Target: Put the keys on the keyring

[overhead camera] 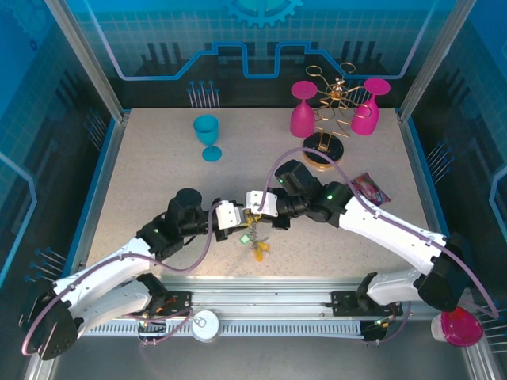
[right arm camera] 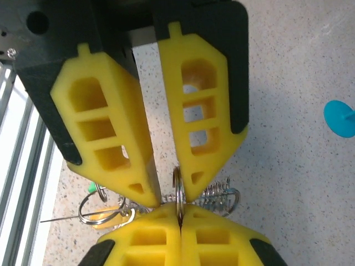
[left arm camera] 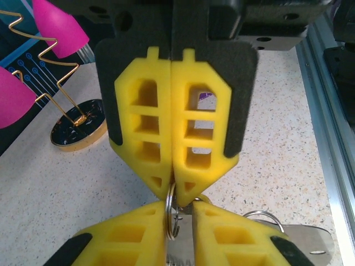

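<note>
**Holding the keyring edge-on between two claws**

The keyring [right arm camera: 178, 189], a thin silver ring seen edge-on, sits where the two arms meet over the middle of the desk [overhead camera: 158, 182]. One arc of it disappears into the seam of the right claw [left arm camera: 175, 183], whose yellow fingers are pressed together and clenched on it. The opposite arc lies between the tips of the left claw [right arm camera: 171, 196], whose fingers stand slightly apart. A flat metal strip [left arm camera: 181, 250], possibly a key blade, occupies the same gap. The left claw is not actually clamping yet. The keys [overhead camera: 258, 248], one green-headed and the others yellow-headed, bunch just beneath the claws, and it is unclear whether they hang or rest on the desk. A coiled wire piece [right arm camera: 221, 198] lies just beside the ring.

The step in hand appears to be passing the keyring from the right claw to the left. Done well, the right claw holds still until the left has closed on the ring, then opens. Any twist across the ring's plane could spring the ring out of the seam. The left grip should be firm enough not to drop the piece. The bunch below may snag and wants watching.
</note>
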You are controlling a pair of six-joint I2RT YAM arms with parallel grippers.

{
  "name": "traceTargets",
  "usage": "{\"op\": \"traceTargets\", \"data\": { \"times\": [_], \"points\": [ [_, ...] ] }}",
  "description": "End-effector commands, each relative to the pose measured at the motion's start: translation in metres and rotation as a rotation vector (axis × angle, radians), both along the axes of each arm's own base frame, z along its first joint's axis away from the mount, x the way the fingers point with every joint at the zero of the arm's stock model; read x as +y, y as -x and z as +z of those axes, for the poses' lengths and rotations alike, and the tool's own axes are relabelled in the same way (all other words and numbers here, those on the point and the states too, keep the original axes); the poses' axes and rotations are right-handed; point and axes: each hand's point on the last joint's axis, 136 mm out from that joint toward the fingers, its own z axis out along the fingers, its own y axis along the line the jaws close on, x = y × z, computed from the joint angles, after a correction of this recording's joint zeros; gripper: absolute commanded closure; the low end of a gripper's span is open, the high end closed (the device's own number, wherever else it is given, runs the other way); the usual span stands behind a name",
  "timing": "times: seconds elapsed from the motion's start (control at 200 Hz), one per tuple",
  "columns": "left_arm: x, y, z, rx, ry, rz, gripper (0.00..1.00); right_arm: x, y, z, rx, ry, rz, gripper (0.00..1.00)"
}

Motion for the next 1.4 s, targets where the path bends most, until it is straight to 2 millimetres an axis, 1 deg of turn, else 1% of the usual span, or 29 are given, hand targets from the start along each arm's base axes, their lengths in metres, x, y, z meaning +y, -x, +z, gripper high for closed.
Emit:
{"op": "traceTargets", "data": {
  "times": [0.0,0.115,0.195,0.27,0.325,0.415,0.445,0.51,0.555,0.57,0.58,0.6,0.745,0.901,1.046,1.121,1.276,1.396],
  "points": [
    [-0.004,0.001,0.017,-0.034,0.015,-0.027,0.84,0.009,0.007,0.011,-0.05,0.022,0.073,1.0],
    [-0.004,-0.001,0.019,-0.041,0.02,-0.019,0.91,0.011,0.01,0.01,-0.054,0.038,0.091,1.0],
    [-0.004,-0.003,0.022,-0.049,0.031,-0.008,1.0,0.012,0.011,0.012,-0.047,0.015,0.084,1.0],
    [-0.004,-0.004,0.023,-0.061,0.046,0.0,1.0,0.012,0.009,0.022,-0.034,-0.065,0.053,1.0],
    [-0.004,-0.004,0.022,-0.074,0.059,0.0,1.0,0.011,0.006,0.03,-0.023,-0.141,0.013,0.86],
    [-0.004,-0.005,0.022,-0.101,0.086,0.007,1.0,0.004,0.004,0.041,0.02,-0.268,-0.039,0.69],
    [-0.004,-0.005,0.022,-0.11,0.096,0.004,1.0,0.002,0.005,0.042,0.035,-0.304,-0.054,0.66],
    [-0.005,-0.002,0.024,-0.13,0.123,-0.008,1.0,-0.003,0.006,0.044,0.053,-0.369,-0.079,0.64],
    [-0.005,0.0,0.024,-0.138,0.144,-0.02,1.0,-0.007,0.006,0.042,0.06,-0.399,-0.098,0.64],
    [-0.006,0.001,0.024,-0.139,0.149,-0.025,1.0,-0.007,0.006,0.045,0.06,-0.412,-0.102,0.64],
    [-0.006,0.002,0.024,-0.139,0.152,-0.028,1.0,-0.009,0.007,0.039,0.067,-0.409,-0.107,0.64],
    [-0.006,0.003,0.024,-0.14,0.159,-0.032,1.0,-0.01,0.008,0.037,0.073,-0.418,-0.114,0.64],
    [-0.006,0.008,0.027,-0.149,0.206,-0.051,1.0,-0.017,0.012,0.037,0.073,-0.485,-0.134,0.64],
    [-0.007,0.011,0.03,-0.148,0.237,-0.061,1.0,-0.02,0.014,0.033,0.077,-0.495,-0.14,0.66],
    [-0.007,0.012,0.028,-0.135,0.239,-0.067,1.0,-0.019,0.017,0.033,0.087,-0.488,-0.129,0.69],
    [-0.008,0.013,0.029,-0.132,0.244,-0.072,1.0,-0.02,0.014,0.032,0.082,-0.477,-0.139,0.71],
    [-0.008,0.014,0.03,-0.132,0.25,-0.078,1.0,-0.025,-0.001,0.022,0.051,-0.418,-0.214,0.77],
    [-0.009,0.015,0.03,-0.129,0.253,-0.086,1.0,-0.022,-0.001,0.021,0.063,-0.416,-0.205,0.78]
  ]
}}
